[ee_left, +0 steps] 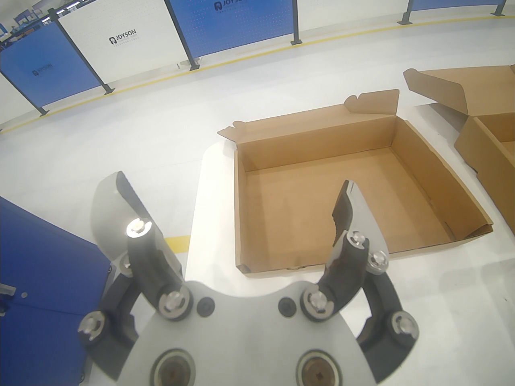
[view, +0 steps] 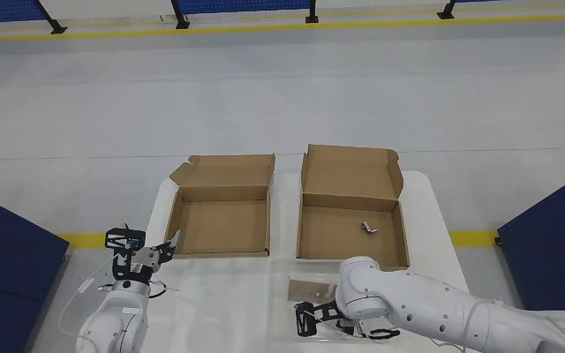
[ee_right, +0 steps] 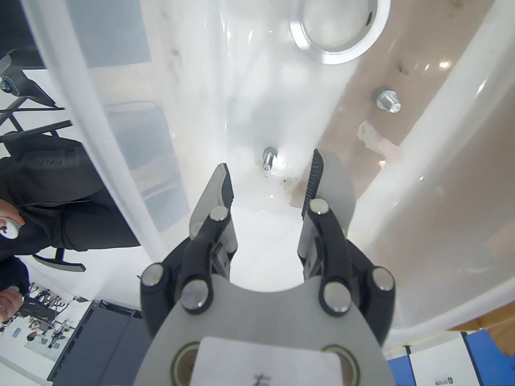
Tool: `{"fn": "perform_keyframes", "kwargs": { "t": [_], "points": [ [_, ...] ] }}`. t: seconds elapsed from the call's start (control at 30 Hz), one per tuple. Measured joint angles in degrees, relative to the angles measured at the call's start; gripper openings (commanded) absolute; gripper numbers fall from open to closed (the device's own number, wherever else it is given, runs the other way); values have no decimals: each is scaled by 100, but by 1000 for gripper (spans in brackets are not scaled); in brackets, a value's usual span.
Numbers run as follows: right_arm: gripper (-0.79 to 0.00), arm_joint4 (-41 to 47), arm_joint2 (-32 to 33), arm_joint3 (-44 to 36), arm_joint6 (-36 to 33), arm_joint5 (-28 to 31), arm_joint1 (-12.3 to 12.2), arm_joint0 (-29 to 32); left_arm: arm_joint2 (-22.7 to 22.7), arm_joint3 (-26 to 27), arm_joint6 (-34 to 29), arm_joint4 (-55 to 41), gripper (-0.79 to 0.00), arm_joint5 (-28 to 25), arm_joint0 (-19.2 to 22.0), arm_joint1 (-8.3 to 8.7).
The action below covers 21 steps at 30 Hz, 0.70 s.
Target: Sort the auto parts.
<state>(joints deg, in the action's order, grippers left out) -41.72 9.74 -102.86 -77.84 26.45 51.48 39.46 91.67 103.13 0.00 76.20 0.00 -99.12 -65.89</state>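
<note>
- On the white table [view: 229, 282] two open cardboard boxes sit side by side, well apart from touching, lids folded back on the far side.
- Right box [view: 318, 238]: one small grey metal part [view: 369, 227] lies on its floor, toward the far right corner.
- Left box [ee_left: 422, 186]: its near left corner is just beside my left gripper [ee_left: 234, 181].
- My left gripper points nearly level at the table's left edge. Fingers are spread wide and nothing is between them.
- Clear plastic tray [view: 305, 287] sits at the near edge of the table, in front of the right box.
- Tray contents, from my right wrist view: a wide metal ring [ee_right: 378, 5] lying flat, a hex-head bolt [ee_right: 388, 100] apart from it on a brownish patch, and a smaller bolt [ee_right: 268, 158] on the white part.
- My right gripper [ee_right: 269, 180] is down inside the tray, pointing at its floor. Fingers are parted to a moderate gap and grip nothing.
- The smaller bolt lies just beyond my right fingertips, in line with the gap and touching neither pad. Ring and hex-head bolt lie farther off.
</note>
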Motion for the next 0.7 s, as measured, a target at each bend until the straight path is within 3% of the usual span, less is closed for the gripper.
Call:
{"fn": "perform_keyframes", "kwargs": {
  "t": [0.17, 0.5, 0.7],
  "points": [
    [-453, -45, 0, 90, -27, -25, 47, 60, 0, 0, 0, 0, 0, 0, 0, 0],
    [-462, -107, 0, 184, -146, -145, 116, 119, 0, 0, 0, 0, 0, 0, 0, 0],
    [-526, -123, 0, 247, -165, -164, 146, 145, 0, 0, 0, 0, 0, 0, 0, 0]
  ]
}}
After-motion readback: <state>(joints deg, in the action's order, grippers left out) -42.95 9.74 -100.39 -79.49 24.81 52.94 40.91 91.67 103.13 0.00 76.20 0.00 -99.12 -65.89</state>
